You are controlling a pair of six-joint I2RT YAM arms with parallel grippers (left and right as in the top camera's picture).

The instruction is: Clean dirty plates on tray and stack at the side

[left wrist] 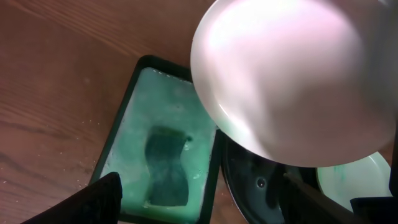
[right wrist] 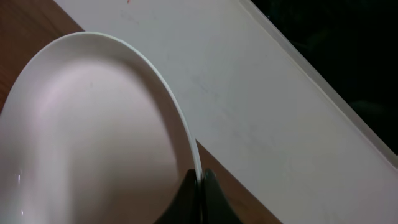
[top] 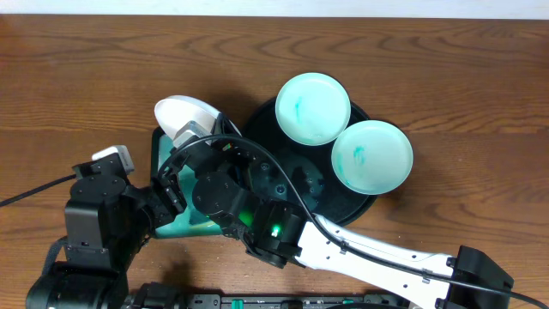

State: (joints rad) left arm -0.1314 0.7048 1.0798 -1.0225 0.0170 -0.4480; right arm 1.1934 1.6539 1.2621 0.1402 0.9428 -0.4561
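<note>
My right gripper (right wrist: 199,178) is shut on the rim of a clean white plate (right wrist: 93,137) and holds it tilted in the air; from overhead this plate (top: 183,112) is left of the black tray (top: 343,196), with the right gripper (top: 194,134) at its edge. Two mint plates with teal smears, one at the back (top: 313,107) and one at the right (top: 371,154), rest on the black tray's rim. My left gripper (left wrist: 205,205) is open and empty above the teal tray, under the held plate (left wrist: 292,74).
A teal rectangular tray (left wrist: 134,118) with a dark rim holds a dark green sponge (left wrist: 166,165) in pale foam; it lies left of the black tray (left wrist: 249,186). Both arms crowd over it in the overhead view (top: 184,227). Brown wood tabletop (top: 77,77) surrounds everything.
</note>
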